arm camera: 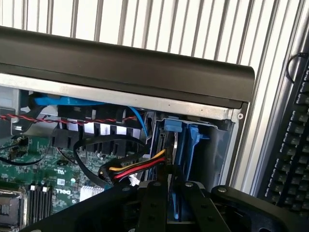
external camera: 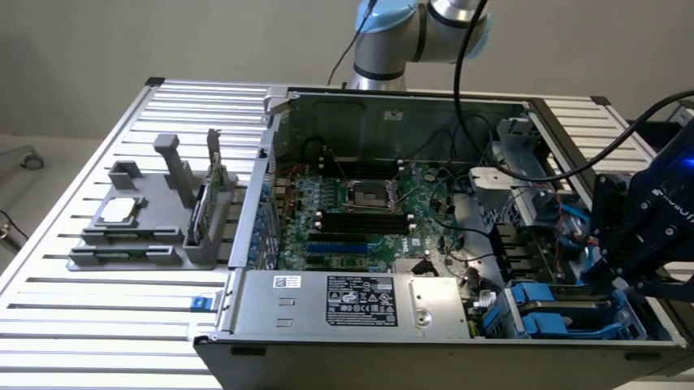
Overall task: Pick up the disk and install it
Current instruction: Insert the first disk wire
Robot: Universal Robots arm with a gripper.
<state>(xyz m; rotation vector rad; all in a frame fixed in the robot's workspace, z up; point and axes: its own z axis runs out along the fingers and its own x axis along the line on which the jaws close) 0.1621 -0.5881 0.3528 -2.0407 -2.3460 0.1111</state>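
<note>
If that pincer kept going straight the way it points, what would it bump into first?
The pincer, gripping the black cable connector, would probably meet the blue plastic drive bay first; depth is unclear.

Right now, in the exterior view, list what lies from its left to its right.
Processor chip on the grey holder → thin dark card on edge → motherboard in the open computer case → blue drive carriers → gripper.
</note>
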